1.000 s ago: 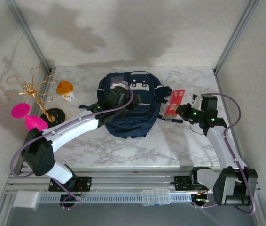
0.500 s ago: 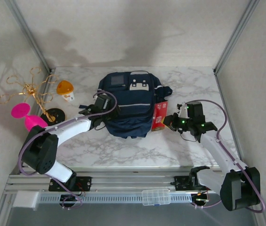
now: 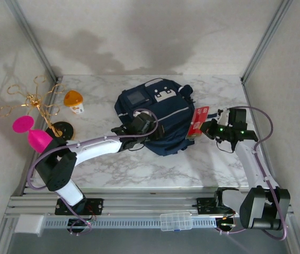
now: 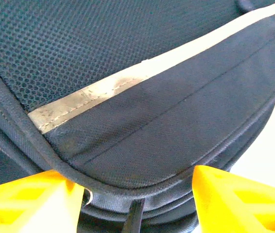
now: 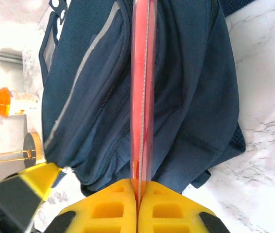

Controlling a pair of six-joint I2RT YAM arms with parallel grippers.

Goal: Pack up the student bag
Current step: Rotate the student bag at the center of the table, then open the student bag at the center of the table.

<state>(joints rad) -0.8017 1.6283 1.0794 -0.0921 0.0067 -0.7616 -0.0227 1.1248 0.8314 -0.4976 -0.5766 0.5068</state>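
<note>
Navy fabric student bag (image 3: pixel 166 119) lies mid-counter (image 3: pixel 203 169), skewed, with its white patch toward the far side.

Left hand (image 3: pixel 139 126) sits at the bag's near-left edge. In its wrist view the yellow fingers (image 4: pixel 25 199) stand parted astride the piped rim below the grey stripe. Cannot tell whether they are pressing or merely straddling.

Right hand (image 3: pixel 211 128) is clenched on a thin red packet (image 3: pixel 199 120), held edge-on just beside the bag's right flank.

Step, as I judge it: bringing the packet to the bag for loading. I can make out no gaping pocket. The next move likely calls for a mouth held open, then the packet slid in edge-first without snagging a zip.

Orange-capped bottle (image 3: pixel 73 101) and gold wire stand (image 3: pixel 33 103) are well apart, at the left.
</note>
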